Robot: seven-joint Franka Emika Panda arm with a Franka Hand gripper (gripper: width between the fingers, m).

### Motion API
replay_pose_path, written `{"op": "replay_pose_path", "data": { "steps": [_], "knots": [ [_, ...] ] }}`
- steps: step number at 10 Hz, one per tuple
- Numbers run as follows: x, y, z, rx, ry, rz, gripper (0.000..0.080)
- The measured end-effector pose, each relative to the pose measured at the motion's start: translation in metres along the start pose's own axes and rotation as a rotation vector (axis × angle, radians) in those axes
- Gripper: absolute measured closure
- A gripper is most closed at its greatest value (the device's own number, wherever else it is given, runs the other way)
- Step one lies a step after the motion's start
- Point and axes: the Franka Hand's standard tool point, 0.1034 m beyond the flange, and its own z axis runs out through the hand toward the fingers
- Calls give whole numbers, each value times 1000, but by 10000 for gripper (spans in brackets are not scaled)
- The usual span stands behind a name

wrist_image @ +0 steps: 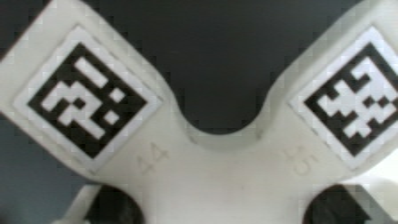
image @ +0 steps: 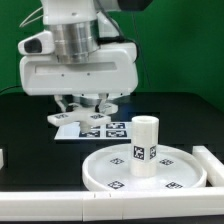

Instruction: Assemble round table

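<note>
Cross-shaped foot fills the wrist view, right in my jaws, low by the marker board; I have it clamped. Leg stands upright on disc top. Foot judged light, stiff, slick plastic: hold it across the middle.

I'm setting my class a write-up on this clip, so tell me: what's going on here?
A robot arm is assembling a small round table. Its claw is low over the cross-shaped foot, whose two marked arms fill the wrist view; it grips the foot. In the exterior view, the marker board lies just behind the foot, and nearer the camera the short leg stands upright on the disc top.
</note>
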Motion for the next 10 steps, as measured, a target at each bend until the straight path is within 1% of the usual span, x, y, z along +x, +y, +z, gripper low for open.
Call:
{"op": "replay_pose_path", "data": {
  "steps": [1,2,3,5,6,7,8,9,10],
  "knots": [
    [7,-18,-15,13,-14,12,354],
    [15,-30,-24,19,-12,19,354],
    [15,-27,-21,16,-11,14,354],
    [14,-27,-20,15,-13,14,354],
    [14,-27,-21,16,-32,5,354],
    [22,-33,-30,22,-62,-7,354],
    [37,-56,-44,28,-30,21,354],
    [45,-72,-52,30,-17,-4,354],
    [57,-84,-58,24,-17,-42,354]
  ]
}}
